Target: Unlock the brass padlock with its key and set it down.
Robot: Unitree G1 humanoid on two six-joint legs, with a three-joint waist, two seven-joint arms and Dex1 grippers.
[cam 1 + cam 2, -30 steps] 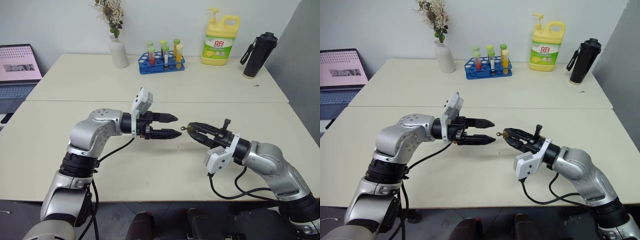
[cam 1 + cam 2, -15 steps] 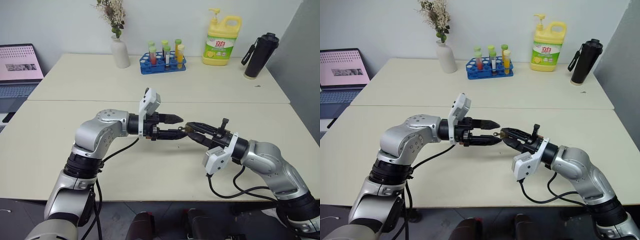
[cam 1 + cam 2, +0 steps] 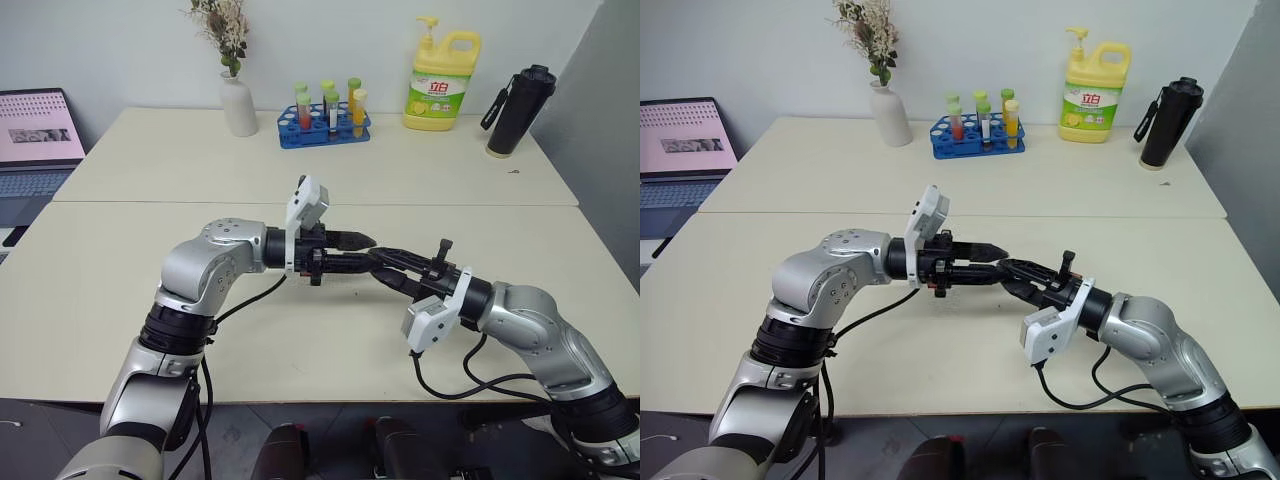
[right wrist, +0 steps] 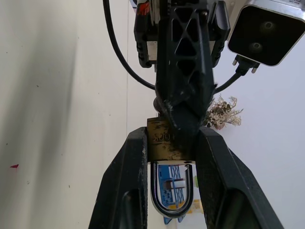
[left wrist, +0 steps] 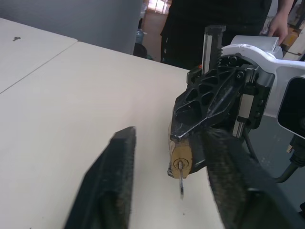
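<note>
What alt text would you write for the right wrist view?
The right pincer is shut on a brass padlock, whose silvery shackle hangs between the two black fingers. The left pincer reaches in from beyond and touches the padlock's body.

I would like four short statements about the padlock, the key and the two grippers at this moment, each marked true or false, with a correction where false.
1. The right gripper clamps the brass padlock between its two fingers. True.
2. The padlock lies on the table. False: it is held above the table.
3. The key sticks in the padlock's keyhole. True.
4. The left gripper is far from the padlock, beside the test tube rack. False: its fingers flank the padlock and key, meeting the right gripper mid-table.
</note>
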